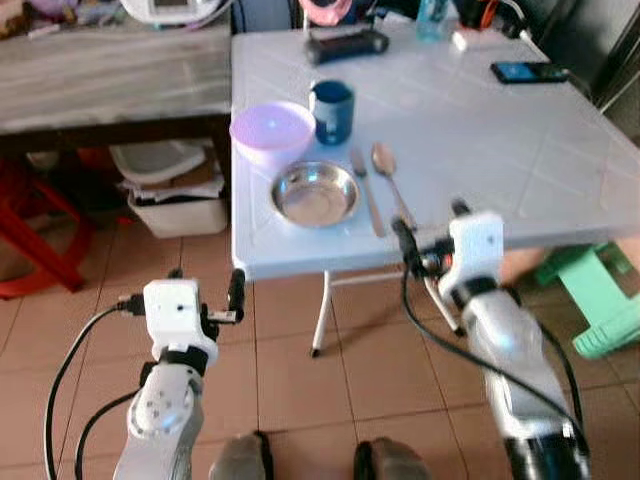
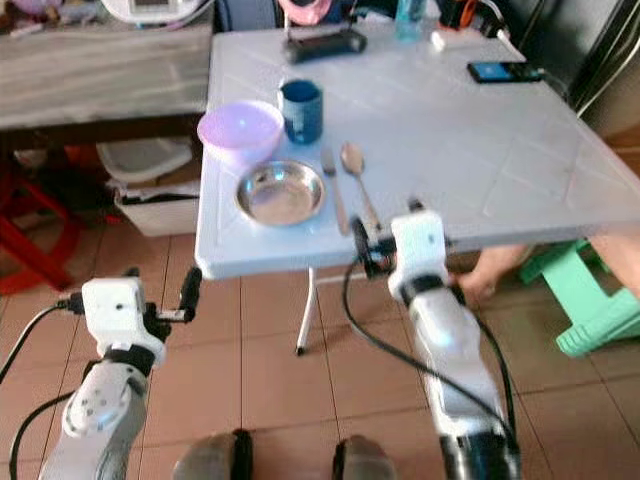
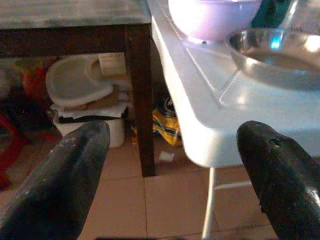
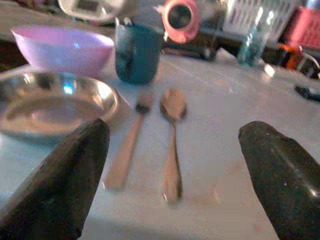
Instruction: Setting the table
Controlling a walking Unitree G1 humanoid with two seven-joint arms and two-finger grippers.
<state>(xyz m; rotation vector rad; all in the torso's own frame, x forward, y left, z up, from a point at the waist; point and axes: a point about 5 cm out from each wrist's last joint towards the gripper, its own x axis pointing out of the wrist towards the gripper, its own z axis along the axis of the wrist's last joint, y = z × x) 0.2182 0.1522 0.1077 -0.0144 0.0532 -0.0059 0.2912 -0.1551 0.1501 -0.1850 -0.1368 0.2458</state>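
On the white folding table (image 1: 480,130) a steel plate (image 1: 315,193) lies near the front left corner. A purple bowl (image 1: 272,130) and a blue mug (image 1: 332,110) stand just behind it. A fork (image 1: 366,190) and a spoon (image 1: 390,175) lie side by side to the plate's right. My right gripper (image 1: 430,228) is open at the table's front edge, just before the spoon's handle, and holds nothing. My left gripper (image 1: 207,285) is open and empty, about level with the table top, in front of the left corner.
A wooden table (image 1: 110,75) adjoins on the left, with white tubs (image 1: 170,190) and a red stool (image 1: 30,230) under it. A phone (image 1: 528,72) and a black object (image 1: 345,43) lie at the table's back. A green stool (image 1: 600,300) stands on the right.
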